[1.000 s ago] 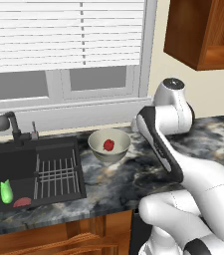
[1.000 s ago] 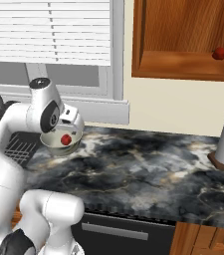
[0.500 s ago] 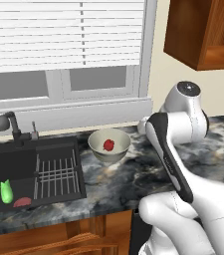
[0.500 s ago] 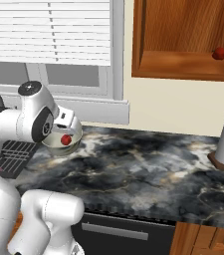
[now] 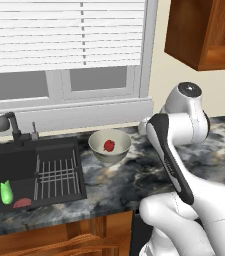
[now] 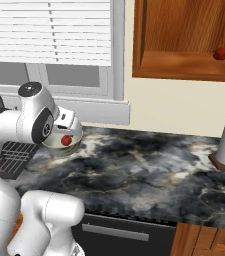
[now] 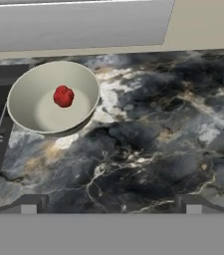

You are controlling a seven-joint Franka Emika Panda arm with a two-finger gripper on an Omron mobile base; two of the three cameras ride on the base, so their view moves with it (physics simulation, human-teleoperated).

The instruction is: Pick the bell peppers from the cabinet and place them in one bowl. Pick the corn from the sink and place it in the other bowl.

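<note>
Gripper: gripper (image 7: 111, 203) spread wide, empty, bottom of hand view.
Next pepper: bell pepper (image 6: 220, 53), upper right, on cabinet (image 6: 184, 37) shelf.
Handling: probably light, glossy, slippery; pinch across its lumpy middle.

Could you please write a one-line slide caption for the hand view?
Open claw hovers over the marble counter, with one red bell pepper in the pale bowl beside the sink.

- White, glossy, rounded arm (image 5: 184, 150) links, bulbous at the joints.
- Dark grey band running along one link.
- Grey circular cap on the top joint.
- Round dark disc on the joint's side.
</note>
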